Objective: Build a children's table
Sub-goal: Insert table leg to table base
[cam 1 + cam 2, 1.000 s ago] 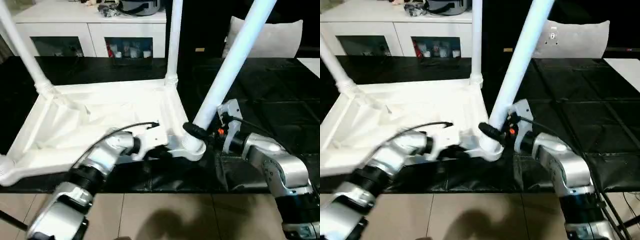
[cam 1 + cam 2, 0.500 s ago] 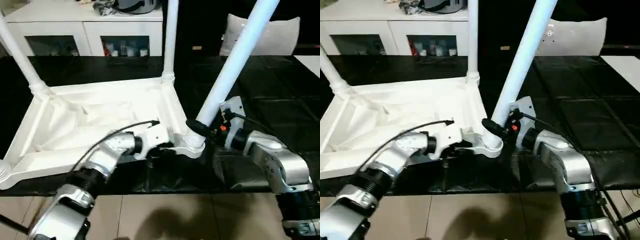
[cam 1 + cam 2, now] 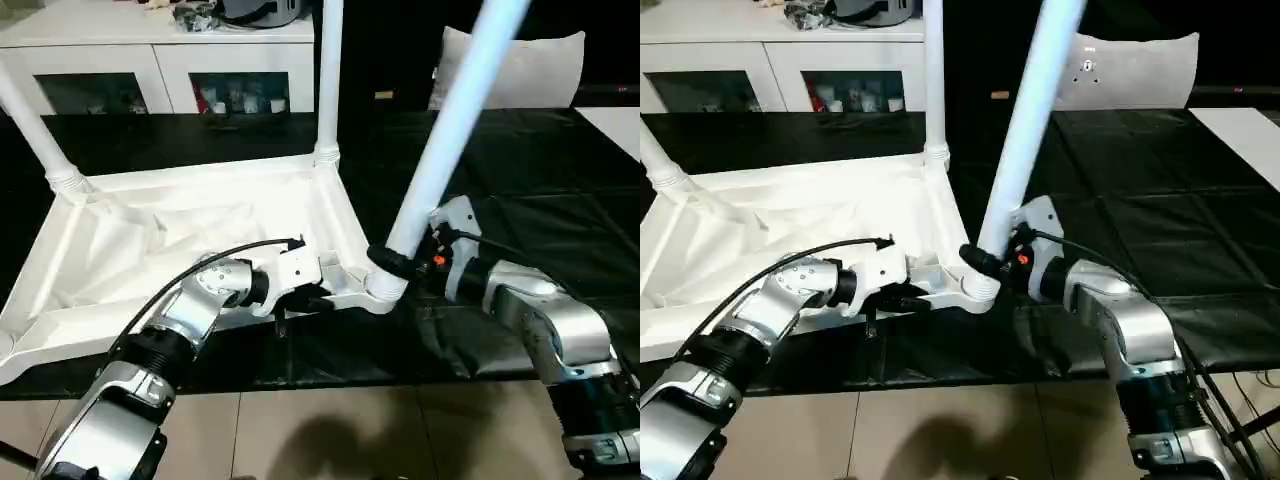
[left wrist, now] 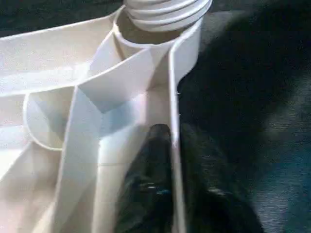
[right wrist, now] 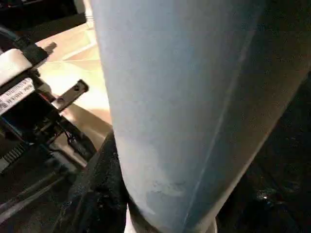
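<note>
Slipping is the first risk at the left claw point(image 3: 300, 297): it pinches only the thin near rim of the tabletop point(image 3: 180, 235), one finger point(image 4: 146, 179) inside the wall and one outside, so a hard push at the corner could, I judge, pop the rim free and let the top slide on the bench point(image 3: 560, 190). Further right, the near-right socket point(image 3: 383, 290) takes a leg point(image 3: 445, 150) that leans away from upright; forcing it at that angle could jam it or lever the corner up. The right claw point(image 3: 385, 263) is closed on this leg just above the socket.

As for looks, the top lies upside down on the black bench, ribs up, glossy white plastic. A far-left leg point(image 3: 35, 125) and a far-right leg point(image 3: 328, 75) already stand in their sockets. The gripped leg is a smooth, pale, tapered tube.
</note>
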